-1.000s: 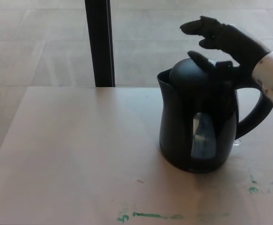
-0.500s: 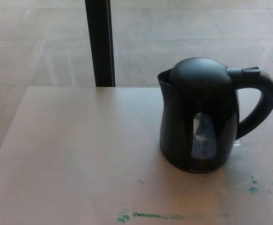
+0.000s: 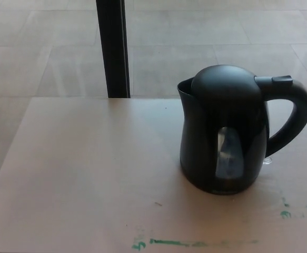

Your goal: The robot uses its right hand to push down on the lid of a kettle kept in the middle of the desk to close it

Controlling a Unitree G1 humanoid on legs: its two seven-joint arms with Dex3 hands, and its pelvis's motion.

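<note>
Green marker smears [image 3: 195, 243] run along the desk's [image 3: 79, 174] near edge. I see neither hand on my feed, so I can't report their fingers, nor place anything relative to them. Beyond the smears stands the kettle [image 3: 227, 132], upright, long axis vertical, handle [image 3: 293, 118] toward picture right, spout toward picture left. Its lid [image 3: 224, 81] sits flush with the body; I judge it closed, task done. Farthest back, a dark post [image 3: 112, 47] rises from the tiled floor.

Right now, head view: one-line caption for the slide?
Black kettle upright on the desk, domed lid down, no robot hand in view.
</note>
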